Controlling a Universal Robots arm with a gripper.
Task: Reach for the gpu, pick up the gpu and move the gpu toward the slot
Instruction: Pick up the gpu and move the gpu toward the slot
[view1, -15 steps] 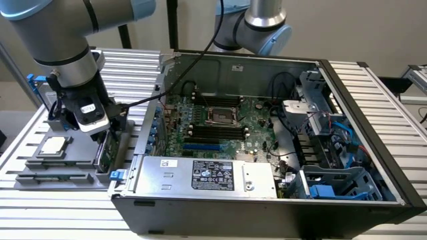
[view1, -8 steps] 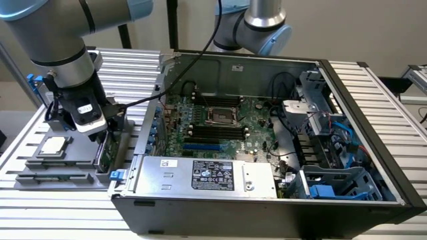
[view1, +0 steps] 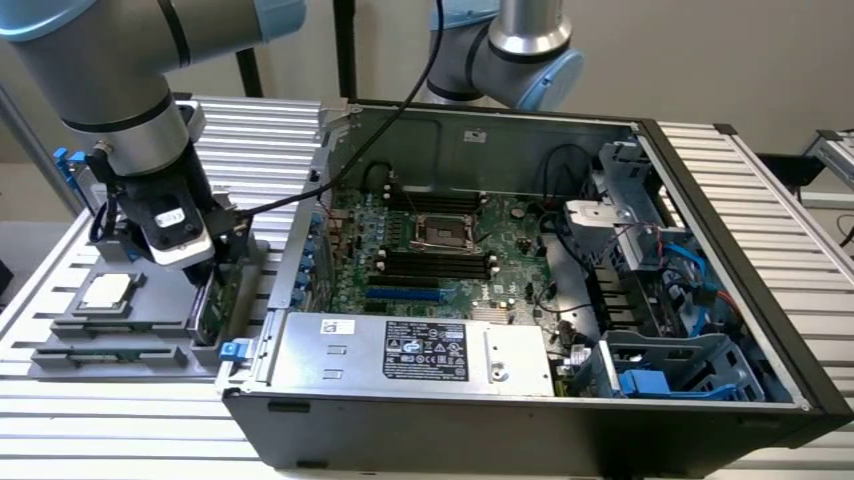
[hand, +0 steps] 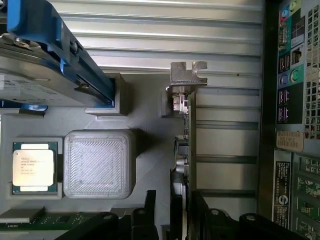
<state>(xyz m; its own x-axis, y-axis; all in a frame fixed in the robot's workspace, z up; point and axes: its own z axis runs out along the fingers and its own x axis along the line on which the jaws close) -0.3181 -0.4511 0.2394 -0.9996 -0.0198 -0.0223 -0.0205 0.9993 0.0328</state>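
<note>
The gpu (hand: 189, 145) stands on its edge in a grey fixture tray (hand: 150, 100), its silver bracket (hand: 187, 75) at the end away from the gripper. In the exterior view the green card (view1: 210, 305) is at the left, just outside the open computer case (view1: 694, 200). My gripper (hand: 175, 220) is low over the card's near end, one finger (hand: 150, 212) on each side. It is open, with a gap still showing beside the card. In the exterior view the gripper (view1: 200, 265) hangs right above the card. The blue slot (view1: 407, 296) lies on the motherboard inside the case.
A square CPU chip (hand: 32, 167) and a ribbed grey block (hand: 97, 162) sit in the tray beside the card. A silver hard drive with blue rails (hand: 45, 75) lies farther off. The case's rear wall (hand: 295, 100) runs close along the card's other side. A power supply (view1: 414, 350) fills the case's near left part.
</note>
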